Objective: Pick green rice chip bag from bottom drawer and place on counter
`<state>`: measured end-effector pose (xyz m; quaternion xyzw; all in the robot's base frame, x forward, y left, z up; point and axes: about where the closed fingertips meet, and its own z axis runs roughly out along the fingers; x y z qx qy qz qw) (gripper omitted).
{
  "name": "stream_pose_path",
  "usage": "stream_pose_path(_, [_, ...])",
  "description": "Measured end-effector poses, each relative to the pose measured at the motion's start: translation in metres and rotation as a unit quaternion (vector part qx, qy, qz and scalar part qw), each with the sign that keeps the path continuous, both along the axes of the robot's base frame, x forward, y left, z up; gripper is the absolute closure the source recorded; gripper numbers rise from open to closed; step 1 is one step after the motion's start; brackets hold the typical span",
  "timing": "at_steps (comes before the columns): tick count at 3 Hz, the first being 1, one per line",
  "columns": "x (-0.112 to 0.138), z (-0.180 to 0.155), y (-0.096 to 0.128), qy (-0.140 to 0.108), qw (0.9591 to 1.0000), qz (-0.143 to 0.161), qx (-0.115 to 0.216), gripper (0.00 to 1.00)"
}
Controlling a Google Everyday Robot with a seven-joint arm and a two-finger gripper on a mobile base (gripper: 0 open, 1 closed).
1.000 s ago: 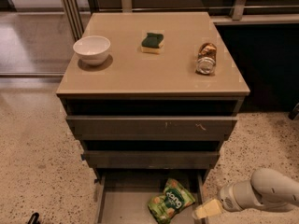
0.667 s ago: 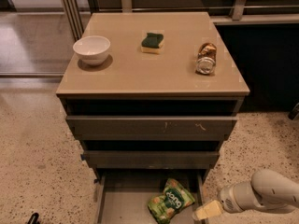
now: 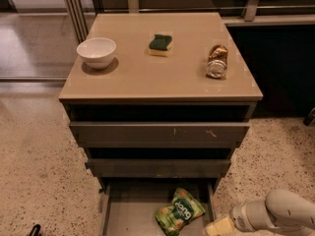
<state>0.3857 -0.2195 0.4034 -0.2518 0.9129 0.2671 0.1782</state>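
While low just outside the right wall of the bottom drawer [image 3: 127, 218], gripper [image 3: 217, 228] unreadable as clenched or released, near but apart from green rice chip bag [image 3: 179, 212] lying on the drawer's floor by that wall, long axis slanting front-left to back-right.

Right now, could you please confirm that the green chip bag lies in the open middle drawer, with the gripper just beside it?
Not quite: the chip bag lies in the open bottom drawer, not the middle one, as the camera view shows. The gripper is indeed just beside it, low at that drawer's right edge.
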Motion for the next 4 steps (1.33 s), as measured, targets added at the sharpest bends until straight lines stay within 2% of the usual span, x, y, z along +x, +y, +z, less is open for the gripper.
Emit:
stream_pose_path(1, [0.010,-0.036,0.012,0.005,0.9997,0.004,0.025,0.00])
stream_pose_path(2, [0.047,-0.085,0.039,0.028,0.9972,0.021,0.066,0.00])
stream_pose_path(3, [0.049,-0.086,0.039,0.027,0.9972,0.021,0.067,0.00])
stream_pose_path(4, [0.046,-0.090,0.037,0.016,0.9983,0.006,0.056,0.00])
